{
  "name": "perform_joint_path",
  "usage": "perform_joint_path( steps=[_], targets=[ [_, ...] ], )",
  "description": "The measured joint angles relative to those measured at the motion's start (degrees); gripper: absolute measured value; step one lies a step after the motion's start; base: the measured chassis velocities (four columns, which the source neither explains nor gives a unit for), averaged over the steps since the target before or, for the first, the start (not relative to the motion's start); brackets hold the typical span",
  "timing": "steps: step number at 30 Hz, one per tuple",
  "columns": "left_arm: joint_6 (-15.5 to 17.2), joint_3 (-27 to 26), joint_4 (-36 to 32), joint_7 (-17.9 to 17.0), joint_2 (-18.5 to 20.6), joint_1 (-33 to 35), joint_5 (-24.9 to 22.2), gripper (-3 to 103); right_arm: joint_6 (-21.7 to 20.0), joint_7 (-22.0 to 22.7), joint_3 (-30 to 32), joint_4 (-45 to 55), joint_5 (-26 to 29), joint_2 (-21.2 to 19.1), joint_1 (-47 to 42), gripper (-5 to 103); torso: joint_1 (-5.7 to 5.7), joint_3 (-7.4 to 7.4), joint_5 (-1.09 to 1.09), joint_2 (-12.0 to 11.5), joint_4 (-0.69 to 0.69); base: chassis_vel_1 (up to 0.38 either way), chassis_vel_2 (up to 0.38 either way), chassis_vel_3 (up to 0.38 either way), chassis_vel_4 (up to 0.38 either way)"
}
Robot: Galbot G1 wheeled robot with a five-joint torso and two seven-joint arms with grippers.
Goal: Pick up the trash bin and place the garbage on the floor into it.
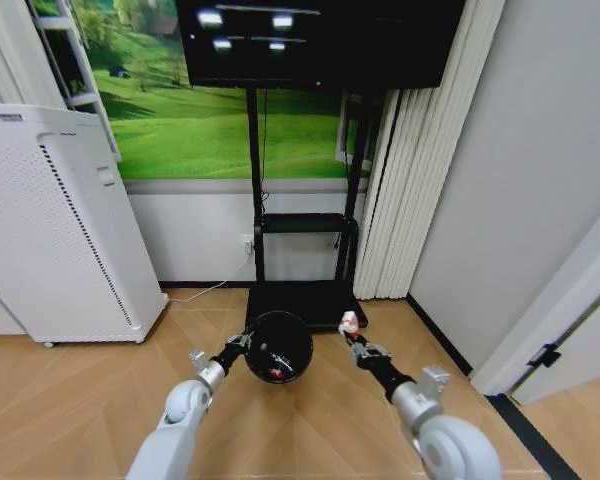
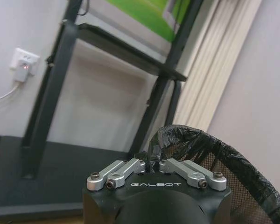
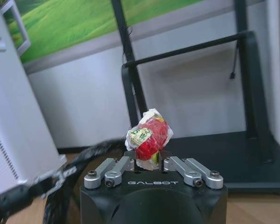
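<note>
Between right gripper (image 3: 151, 164) jaws, red-and-white piece (image 3: 148, 138) pinched.

Bare floor (image 1: 310, 425) lies open between the two arms at 6 o'clock. At 12 o'clock the black stand (image 1: 302, 290) blocks passage; the white cabinet (image 1: 55, 230) stands at 10 o'clock.

Count: 1 bin, 2 bits of trash, 2 grippers.
1 black bin (image 1: 278, 346) w/ 1 red piece (image 1: 271, 376) inside it; 1 red-and-white wrapper (image 3: 148, 136). 2 grippers: left gripper (image 1: 242, 343), right gripper (image 1: 353, 339), 1 per arm. Also 1 white cabinet (image 1: 55, 225), 1 black TV stand (image 1: 302, 235) w/ 1 screen (image 1: 315, 40), 1 wall socket (image 2: 23, 63).
</note>
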Motion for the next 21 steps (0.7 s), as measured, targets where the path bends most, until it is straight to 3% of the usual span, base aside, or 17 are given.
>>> perform_joint_path(
  steps=[3, 5, 7, 9, 11, 17, 21],
  targets=[
    [0.4, 1.3, -1.0, -0.3, 0.1, -0.1, -0.6, 7, 0.7, -0.2, -2.3, -1.4, -3.1, 0.3, 0.0, 23, 0.00, 0.00, 0.00, 0.0, 0.00, 0.000, 0.000, 0.000, 0.000],
    [0.4, 2.4, -1.0, -0.6, 0.2, -0.8, -0.7, 7, 2.4, -0.1, -5.3, -3.6, -9.1, 1.2, 0.0, 23, 0.00, 0.00, -0.01, 0.0, -0.01, 0.000, 0.000, 0.000, 0.000],
    [0.4, 2.6, -1.0, -0.7, 0.2, -1.0, -0.7, 7, 2.7, 0.0, -5.9, -4.2, -10.3, 1.4, 0.0, 20, 0.00, 0.00, 0.00, 0.0, 0.00, 0.000, 0.000, 0.000, 0.000],
    [0.5, 2.9, -0.8, -0.7, 0.3, -1.3, -0.7, 7, 3.0, 1.5, -6.8, -5.2, -11.7, 2.0, 0.3, 30, 0.00, 0.00, -0.01, 0.0, -0.01, 0.000, 0.000, 0.000, 0.000],
    [0.5, 2.9, -0.8, -0.7, 0.4, -1.3, -0.8, 7, 3.0, 1.9, -6.7, -5.2, -11.7, 2.1, 0.4, 30, 0.00, 0.00, -0.01, 0.0, -0.01, 0.000, 0.000, 0.000, 0.000],
    [0.4, 2.6, -0.8, -0.4, 0.5, -1.1, -0.8, 7, 1.8, 2.2, -4.1, -3.1, -10.4, 1.6, 0.9, 57, 0.00, 0.00, -0.01, 0.0, -0.01, 0.000, 0.000, 0.000, 0.000],
    [0.4, 2.6, -0.5, 0.0, 0.4, -1.3, -0.8, 7, 1.3, 2.2, -3.8, -1.8, -10.1, 1.5, 0.5, 68, 0.00, 0.00, -0.01, 0.0, -0.01, 0.000, 0.000, 0.000, 0.000]
  ],
)
